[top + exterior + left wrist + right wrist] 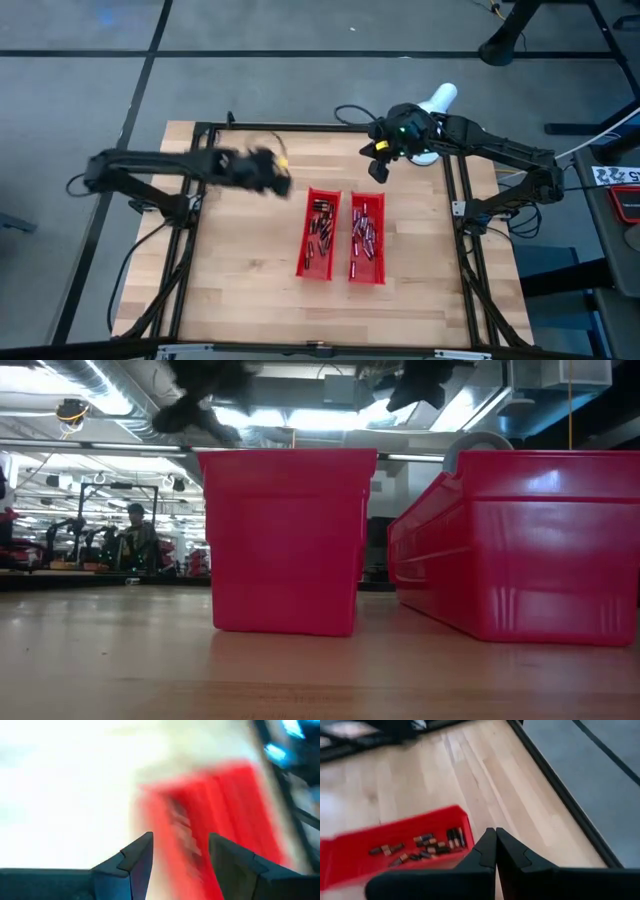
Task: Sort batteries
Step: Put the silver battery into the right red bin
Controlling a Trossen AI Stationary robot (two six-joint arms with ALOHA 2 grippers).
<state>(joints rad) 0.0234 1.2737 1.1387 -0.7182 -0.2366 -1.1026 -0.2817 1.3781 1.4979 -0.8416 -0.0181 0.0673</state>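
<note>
While your left gripper hangs parted and empty just beside the left tray, a careless descent could clip its rim. Batteries lie inside both trays; your right gripper, clenched on nothing, waits behind the right tray.

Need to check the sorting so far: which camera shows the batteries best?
The high view: batteries lie in both red trays, seen from above. The right wrist view shows some in one tray; the left wrist view only smears; the low view shows tray walls alone.
</note>
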